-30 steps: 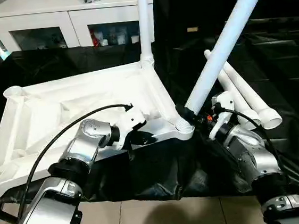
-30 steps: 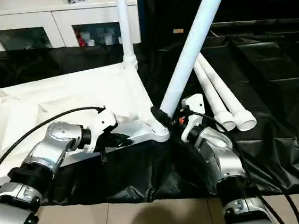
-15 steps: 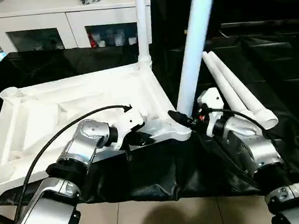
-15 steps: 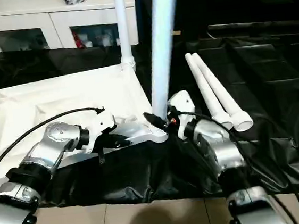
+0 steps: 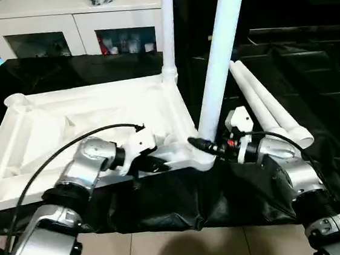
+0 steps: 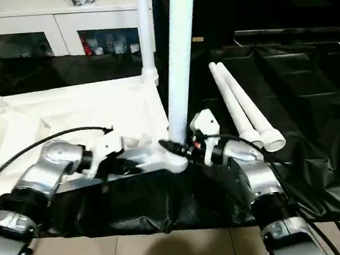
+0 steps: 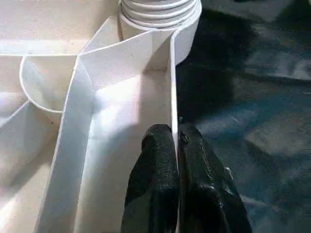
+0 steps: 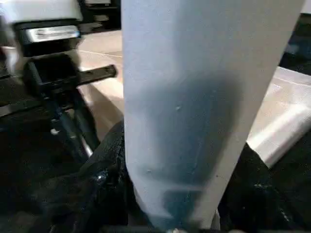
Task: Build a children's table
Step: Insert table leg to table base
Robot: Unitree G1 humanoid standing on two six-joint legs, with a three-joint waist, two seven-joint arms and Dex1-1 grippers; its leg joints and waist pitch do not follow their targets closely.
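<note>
My left gripper (image 7: 176, 145) is pinched onto the rim of the upturned tabletop (image 5: 54, 124) on black sheeting (image 5: 324, 93), white cabinet (image 5: 55, 18) beyond; my right gripper (image 5: 201, 147) clasps an upright leg (image 5: 220, 55) at the near corner socket, two spare legs (image 5: 265, 102) lying right.

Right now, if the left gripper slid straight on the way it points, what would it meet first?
The left gripper, jaws shut on the tabletop's edge wall, points along it to the corner socket with a leg seated. That socket likely comes first.
</note>
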